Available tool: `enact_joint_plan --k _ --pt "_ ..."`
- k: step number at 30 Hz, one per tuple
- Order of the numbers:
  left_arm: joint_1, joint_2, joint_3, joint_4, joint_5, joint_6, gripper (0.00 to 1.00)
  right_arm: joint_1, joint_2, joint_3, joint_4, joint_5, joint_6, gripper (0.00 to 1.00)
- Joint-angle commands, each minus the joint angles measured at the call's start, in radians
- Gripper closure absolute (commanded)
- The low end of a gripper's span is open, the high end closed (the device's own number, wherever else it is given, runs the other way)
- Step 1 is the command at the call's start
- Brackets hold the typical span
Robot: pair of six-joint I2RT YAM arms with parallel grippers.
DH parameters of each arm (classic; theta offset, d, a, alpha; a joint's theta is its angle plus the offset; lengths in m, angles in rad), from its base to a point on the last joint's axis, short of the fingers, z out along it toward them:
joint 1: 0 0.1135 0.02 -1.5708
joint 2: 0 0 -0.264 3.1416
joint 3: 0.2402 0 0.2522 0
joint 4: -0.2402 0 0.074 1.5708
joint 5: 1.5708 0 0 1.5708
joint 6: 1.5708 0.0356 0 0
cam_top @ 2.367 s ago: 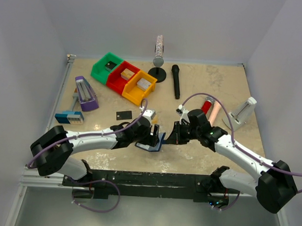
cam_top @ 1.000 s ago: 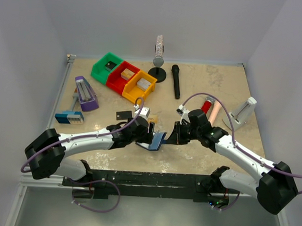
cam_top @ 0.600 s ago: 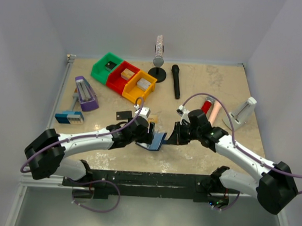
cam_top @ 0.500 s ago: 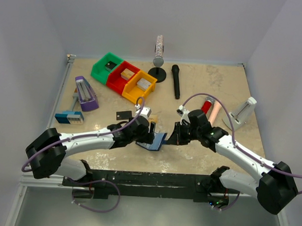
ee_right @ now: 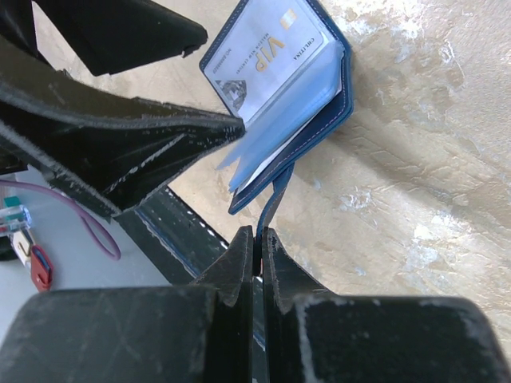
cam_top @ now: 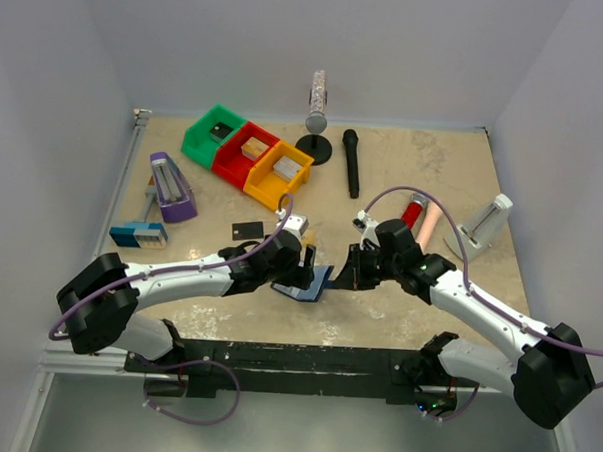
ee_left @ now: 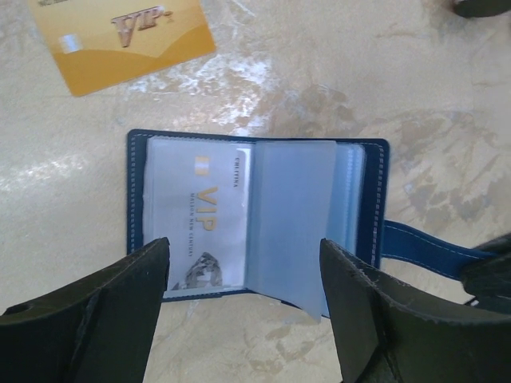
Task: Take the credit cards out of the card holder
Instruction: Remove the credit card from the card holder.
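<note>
The card holder [ee_left: 371,199] is a dark blue wallet lying open on the table, near the front centre in the top view [cam_top: 311,285]. A silvery grey credit card [ee_left: 200,211] marked VIP sits in its clear left pocket and also shows in the right wrist view [ee_right: 267,56]. A tan-gold card [ee_left: 120,36] lies on the table just beyond the wallet. A black card [cam_top: 246,230] lies farther left. My left gripper [ee_left: 243,246] is open and empty, straddling the wallet's near edge. My right gripper [ee_right: 257,235] is shut on the wallet's snap tab [ee_right: 275,199].
Green [cam_top: 213,134], red [cam_top: 246,153] and yellow [cam_top: 279,174] bins hold small blocks at the back left. A purple stapler [cam_top: 170,187] and a blue-grey block [cam_top: 138,235] lie left. A black microphone [cam_top: 351,161], a stand [cam_top: 316,122], a pink tube [cam_top: 422,213] and a white holder [cam_top: 485,224] stand behind and right.
The wallet has gone from tilted up to lying flatter and open. My left gripper drew back left, then moved a little right over the wallet. The right arm holds still.
</note>
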Motion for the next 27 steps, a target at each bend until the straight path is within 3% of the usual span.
enact_joint_plan --k 1,8,12,16,23,27 --pt "-0.005 -0.003 0.007 0.12 0.113 0.031 0.21 -0.003 -0.011 0.012 0.005 0.03 -0.013 1.0" --pt "-0.014 0.071 0.031 0.199 0.212 0.035 0.23 -0.006 -0.03 0.014 -0.07 0.141 0.025 0.98" --pt "-0.016 0.105 0.048 0.212 0.226 0.033 0.23 -0.01 -0.06 0.023 -0.115 0.187 0.03 0.75" --pt "-0.016 0.096 0.044 0.226 0.243 0.021 0.23 -0.008 -0.092 0.04 -0.168 0.223 0.036 0.62" --pt "-0.005 -0.058 -0.042 0.255 0.167 -0.002 0.22 -0.008 -0.15 0.068 -0.165 0.216 0.013 0.6" --pt "0.019 -0.11 -0.091 0.265 0.149 -0.016 0.23 -0.006 -0.118 0.052 -0.061 0.106 0.021 0.67"
